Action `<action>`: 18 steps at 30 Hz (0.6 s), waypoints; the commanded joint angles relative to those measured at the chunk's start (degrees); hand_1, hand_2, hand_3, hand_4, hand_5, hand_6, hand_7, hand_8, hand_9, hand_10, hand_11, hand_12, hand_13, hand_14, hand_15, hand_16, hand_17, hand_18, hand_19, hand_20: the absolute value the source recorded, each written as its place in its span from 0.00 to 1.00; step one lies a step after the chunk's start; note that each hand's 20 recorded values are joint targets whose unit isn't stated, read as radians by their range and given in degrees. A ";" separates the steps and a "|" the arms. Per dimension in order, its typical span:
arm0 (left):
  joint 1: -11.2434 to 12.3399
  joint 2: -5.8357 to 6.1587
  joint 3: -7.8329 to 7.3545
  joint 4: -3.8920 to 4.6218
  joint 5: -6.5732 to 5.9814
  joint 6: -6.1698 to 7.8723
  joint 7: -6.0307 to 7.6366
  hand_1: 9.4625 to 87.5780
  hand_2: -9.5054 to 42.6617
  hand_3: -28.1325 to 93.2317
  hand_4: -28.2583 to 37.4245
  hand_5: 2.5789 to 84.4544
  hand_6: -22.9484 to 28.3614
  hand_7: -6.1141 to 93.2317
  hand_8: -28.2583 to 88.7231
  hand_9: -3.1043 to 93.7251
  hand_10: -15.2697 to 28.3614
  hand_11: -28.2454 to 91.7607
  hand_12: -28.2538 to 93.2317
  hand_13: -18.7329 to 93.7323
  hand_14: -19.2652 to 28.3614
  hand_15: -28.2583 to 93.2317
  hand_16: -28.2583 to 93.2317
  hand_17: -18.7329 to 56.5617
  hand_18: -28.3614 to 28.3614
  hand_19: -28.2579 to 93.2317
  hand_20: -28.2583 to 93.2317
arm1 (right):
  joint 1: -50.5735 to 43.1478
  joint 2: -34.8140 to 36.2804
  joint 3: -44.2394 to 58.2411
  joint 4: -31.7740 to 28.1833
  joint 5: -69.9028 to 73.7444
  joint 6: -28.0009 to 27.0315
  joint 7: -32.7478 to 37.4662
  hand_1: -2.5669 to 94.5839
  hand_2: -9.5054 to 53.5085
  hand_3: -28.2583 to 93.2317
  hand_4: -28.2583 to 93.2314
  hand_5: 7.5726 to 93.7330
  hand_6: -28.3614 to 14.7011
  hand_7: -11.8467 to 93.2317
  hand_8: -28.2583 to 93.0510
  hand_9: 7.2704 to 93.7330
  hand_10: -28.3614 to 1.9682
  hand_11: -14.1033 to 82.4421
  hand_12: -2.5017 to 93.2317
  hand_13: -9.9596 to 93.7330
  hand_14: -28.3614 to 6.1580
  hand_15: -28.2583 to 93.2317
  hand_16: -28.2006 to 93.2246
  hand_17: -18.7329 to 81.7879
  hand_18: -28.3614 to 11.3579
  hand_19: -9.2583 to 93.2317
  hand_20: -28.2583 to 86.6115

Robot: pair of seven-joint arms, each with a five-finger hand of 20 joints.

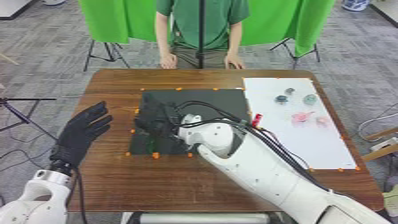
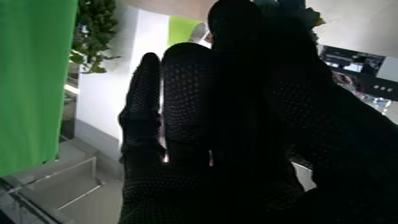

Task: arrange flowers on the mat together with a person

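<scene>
Five flowers are counted on the one white sheet (image 1: 317,150): two pink ones (image 1: 302,117) and three of blue-grey colour (image 1: 309,99). One red object (image 1: 257,119) is seen beside the right arm. Over the one black mat (image 1: 209,95), one bluish flower (image 2: 313,18) is held by the right hand (image 1: 158,120), between thumb and fingers; by the glove it is mostly hidden, so its form cannot be told. The left hand (image 1: 83,131) is held wide, at the left part of the table (image 1: 107,185).

Table (image 1: 191,187) of smooth wood
</scene>
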 commanded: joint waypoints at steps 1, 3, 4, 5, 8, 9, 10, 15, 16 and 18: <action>-1.41 -0.55 1.23 0.48 0.99 -1.05 -1.41 0.20 0.15 0.81 0.00 0.35 0.53 0.26 0.15 0.25 0.61 0.44 0.34 0.36 0.70 0.42 0.22 0.12 0.88 0.60 0.26 | -0.57 -1.45 -1.64 1.99 -0.36 6.71 4.67 0.53 0.00 0.86 0.00 0.82 0.82 0.48 0.18 0.92 0.80 0.28 0.51 0.74 0.72 0.79 0.47 0.37 0.34 0.68 0.56; -1.73 -0.68 1.48 0.65 1.03 -1.38 -1.55 0.20 0.15 0.81 0.00 0.35 0.53 0.26 0.15 0.25 0.61 0.44 0.34 0.36 0.70 0.42 0.22 0.12 0.88 0.60 0.26 | -0.76 -1.61 -2.14 3.08 -0.17 9.91 5.34 0.53 0.00 0.86 0.00 0.82 0.82 0.48 0.18 0.92 0.81 0.28 0.51 0.74 0.72 0.79 0.47 0.37 0.34 0.68 0.56; -1.63 -0.89 1.42 0.61 1.11 -1.49 -1.69 0.20 0.15 0.81 0.00 0.35 0.53 0.26 0.15 0.25 0.61 0.44 0.34 0.36 0.70 0.42 0.22 0.12 0.88 0.60 0.26 | -1.30 -1.86 -1.66 3.41 -0.90 10.78 4.93 0.53 0.00 0.86 0.00 0.82 0.82 0.48 0.18 0.92 0.81 0.28 0.51 0.74 0.72 0.79 0.47 0.37 0.34 0.68 0.56; -1.58 -0.95 1.44 0.58 1.17 -1.43 -1.41 0.20 0.15 0.81 0.00 0.35 0.53 0.26 0.15 0.25 0.61 0.44 0.34 0.36 0.70 0.42 0.22 0.12 0.88 0.60 0.26 | -1.02 -1.65 -2.23 3.61 -0.99 11.66 5.23 0.53 0.00 0.87 0.00 0.82 0.82 0.48 0.19 0.92 0.81 0.28 0.51 0.74 0.71 0.79 0.47 0.37 0.34 0.68 0.56; -1.80 -0.94 1.48 0.70 1.20 -1.52 -1.61 0.20 0.15 0.80 0.00 0.35 0.53 0.26 0.15 0.25 0.61 0.44 0.34 0.36 0.70 0.42 0.22 0.12 0.88 0.60 0.26 | -1.48 -1.53 -1.39 3.64 -2.05 10.46 4.44 0.52 0.00 0.87 0.00 0.81 0.81 0.48 0.19 0.91 0.81 0.28 0.52 0.73 0.71 0.79 0.47 0.37 0.34 0.68 0.57; -1.79 -1.04 1.42 0.68 1.25 -1.59 -1.58 0.20 0.15 0.80 0.00 0.35 0.53 0.26 0.15 0.25 0.61 0.44 0.34 0.36 0.70 0.42 0.22 0.12 0.88 0.60 0.26 | -1.56 -1.47 -1.18 3.62 -2.19 10.12 4.22 0.52 0.00 0.87 0.00 0.81 0.81 0.48 0.19 0.91 0.81 0.28 0.51 0.73 0.71 0.79 0.47 0.37 0.34 0.68 0.57; -1.86 -1.06 1.46 0.72 1.22 -1.56 -1.57 0.20 0.15 0.80 0.00 0.35 0.53 0.26 0.15 0.25 0.61 0.44 0.34 0.36 0.70 0.42 0.22 0.12 0.88 0.60 0.26 | -1.42 -1.34 -1.36 3.58 -2.10 9.77 4.53 0.52 0.00 0.87 0.00 0.81 0.81 0.48 0.19 0.91 0.81 0.28 0.51 0.73 0.71 0.79 0.47 0.37 0.34 0.68 0.57; -1.82 -1.19 1.43 0.76 1.28 -1.68 -1.66 0.20 0.15 0.81 0.00 0.35 0.52 0.26 0.15 0.25 0.61 0.44 0.34 0.36 0.70 0.42 0.22 0.12 0.88 0.60 0.26 | -1.71 -0.99 -1.45 2.25 -2.08 7.32 5.85 0.49 0.00 0.86 0.00 0.77 0.80 0.49 0.18 0.88 0.82 0.28 0.51 0.71 0.70 0.80 0.44 0.36 0.34 0.68 0.57; -1.83 -1.28 1.47 0.80 1.41 -1.67 -1.63 0.20 0.15 0.81 0.00 0.35 0.52 0.26 0.15 0.25 0.61 0.44 0.34 0.36 0.70 0.42 0.22 0.12 0.88 0.60 0.26 | -1.56 -0.86 -2.16 2.22 -1.67 8.63 6.96 0.48 0.00 0.86 0.00 0.76 0.80 0.49 0.17 0.87 0.82 0.29 0.50 0.71 0.69 0.81 0.43 0.35 0.34 0.68 0.57; -1.68 -1.33 1.46 0.72 1.38 -1.55 -1.51 0.20 0.15 0.81 0.00 0.35 0.52 0.26 0.15 0.25 0.61 0.44 0.34 0.36 0.70 0.42 0.22 0.12 0.88 0.60 0.26 | -1.26 -0.64 -2.94 1.67 -1.23 9.10 8.14 0.45 0.00 0.86 0.00 0.75 0.80 0.49 0.18 0.84 0.79 0.36 0.44 0.70 0.67 0.82 0.41 0.35 0.33 0.68 0.58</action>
